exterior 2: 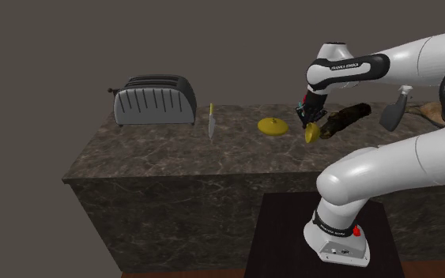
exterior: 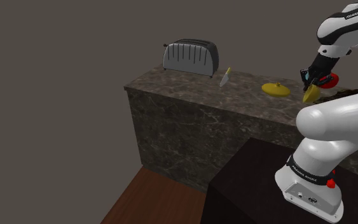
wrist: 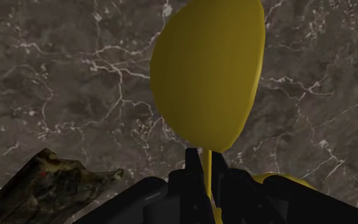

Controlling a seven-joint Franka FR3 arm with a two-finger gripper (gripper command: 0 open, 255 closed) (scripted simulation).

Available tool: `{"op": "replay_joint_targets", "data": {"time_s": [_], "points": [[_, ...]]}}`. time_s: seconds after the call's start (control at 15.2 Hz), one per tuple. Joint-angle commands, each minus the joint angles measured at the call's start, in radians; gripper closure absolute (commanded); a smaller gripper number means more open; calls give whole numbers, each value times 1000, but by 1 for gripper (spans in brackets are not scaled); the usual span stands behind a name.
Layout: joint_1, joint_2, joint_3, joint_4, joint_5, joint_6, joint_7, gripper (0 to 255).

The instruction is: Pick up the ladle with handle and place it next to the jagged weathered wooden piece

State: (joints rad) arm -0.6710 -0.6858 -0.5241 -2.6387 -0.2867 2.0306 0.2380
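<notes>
gripper [wrist: 206,170] clamped on the thin handle of the yellow ladle [wrist: 208,76], with the bowl hanging below the fingers, over the dark marble counter [exterior 2: 213,154]. jagged wooden piece [exterior 2: 344,118] lies on the counter just beside the ladle. yellow lid [exterior 2: 274,125], knife [exterior 2: 211,120] and toaster [exterior 2: 155,100] stand farther along, well apart.

Wooden piece [wrist: 50,184], partly beyond wrist view's edge
</notes>
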Motion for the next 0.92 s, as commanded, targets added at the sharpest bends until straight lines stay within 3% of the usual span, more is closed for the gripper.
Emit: {"op": "replay_joint_targets", "data": {"time_s": [0.0,0.86], "points": [[0,13,-10,-22,-5,35,-1,255],[9,126,-82,-129,-32,255,-16,255]]}}
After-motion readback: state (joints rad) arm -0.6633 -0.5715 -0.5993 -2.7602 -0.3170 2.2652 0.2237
